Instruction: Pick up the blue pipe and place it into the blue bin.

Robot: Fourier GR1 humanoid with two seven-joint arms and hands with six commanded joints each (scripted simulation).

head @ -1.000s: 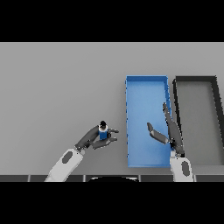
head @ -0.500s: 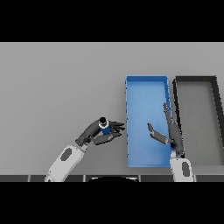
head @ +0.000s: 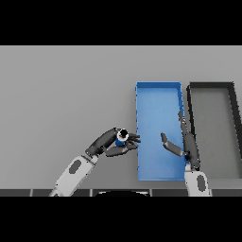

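Blue pipe beside the blue bin

The blue pipe (head: 121, 138), short, with a dark open end ringed pale, is held just off the left wall of the blue bin (head: 158, 86), a long open rectangular tray near the table's front-right edge.

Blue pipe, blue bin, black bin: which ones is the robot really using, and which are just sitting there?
Using:
- blue pipe, held in the left hand
- blue bin, where the pipe goes

Just sitting there:
- black bin, right of the blue one
- right hand, open over the blue bin, holding nothing
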